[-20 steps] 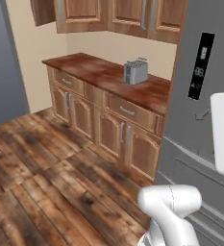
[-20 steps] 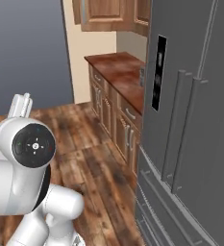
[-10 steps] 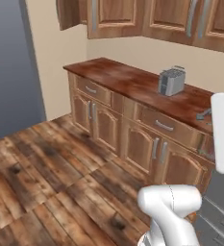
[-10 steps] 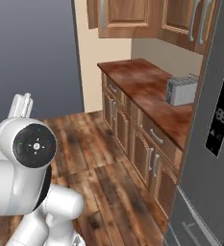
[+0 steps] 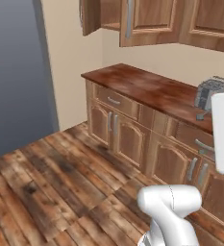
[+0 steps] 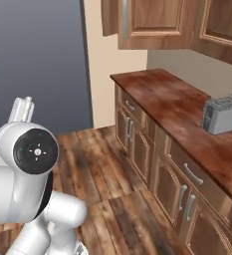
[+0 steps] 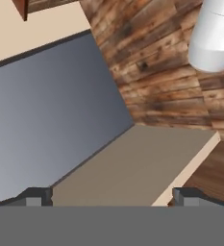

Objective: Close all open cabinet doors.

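Note:
Wall cabinet doors hang above the counter. The leftmost cabinet door (image 5: 89, 17) (image 6: 110, 17) stands swung wide open, edge toward me, with the cabinet's inside showing beside it. The door next to it (image 5: 149, 21) (image 6: 157, 22), with a long grey bar handle, sits at an angle to the row and looks partly swung out. A further door (image 5: 209, 21) (image 6: 222, 25) lies flat in the row. My gripper (image 7: 112, 197) is open with nothing between its fingertips (image 7: 36, 196), far from the doors, facing floor and a grey wall.
A brown counter (image 5: 147, 89) (image 6: 172, 97) with drawers and base doors runs under the cabinets. A grey toaster (image 5: 209, 91) (image 6: 222, 114) stands on it. A grey wall (image 5: 17, 72) closes the left. Wooden floor (image 5: 60, 178) lies open before the counter. My folded arm (image 6: 30, 154) is low left.
The whole picture has shifted as the base turned: the fridge has left the views, and the counter's left end and the open wall cabinet door are still in view. The gripper stays open.

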You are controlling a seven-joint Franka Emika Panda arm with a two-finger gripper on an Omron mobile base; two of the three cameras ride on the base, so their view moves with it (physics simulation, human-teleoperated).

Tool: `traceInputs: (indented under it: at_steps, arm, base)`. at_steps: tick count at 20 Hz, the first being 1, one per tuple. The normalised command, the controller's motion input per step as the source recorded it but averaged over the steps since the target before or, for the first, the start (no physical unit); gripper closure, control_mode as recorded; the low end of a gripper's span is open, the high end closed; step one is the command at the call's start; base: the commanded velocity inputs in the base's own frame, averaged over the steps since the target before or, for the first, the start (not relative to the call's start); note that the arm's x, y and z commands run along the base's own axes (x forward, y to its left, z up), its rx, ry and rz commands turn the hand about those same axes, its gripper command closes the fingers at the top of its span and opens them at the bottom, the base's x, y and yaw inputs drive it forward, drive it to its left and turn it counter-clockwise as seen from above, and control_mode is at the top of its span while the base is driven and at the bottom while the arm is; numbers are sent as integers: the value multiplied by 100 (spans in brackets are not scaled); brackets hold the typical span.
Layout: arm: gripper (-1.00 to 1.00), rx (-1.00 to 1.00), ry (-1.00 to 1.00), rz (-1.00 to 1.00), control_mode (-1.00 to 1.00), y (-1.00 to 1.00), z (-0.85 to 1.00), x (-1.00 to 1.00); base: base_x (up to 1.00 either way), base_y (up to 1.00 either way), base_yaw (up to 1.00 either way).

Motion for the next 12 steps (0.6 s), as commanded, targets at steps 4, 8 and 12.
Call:
traceInputs:
  at_steps: [4, 8, 12]
  arm:
    - [-100, 0, 0, 0, 100, 0, 0, 0]
    - [-100, 0, 0, 0, 100, 0, 0, 0]
    - [-100, 0, 0, 0, 100, 0, 0, 0]
  base:
    - [100, 74, -8]
    - [100, 70, -14]
    - [96, 55, -25]
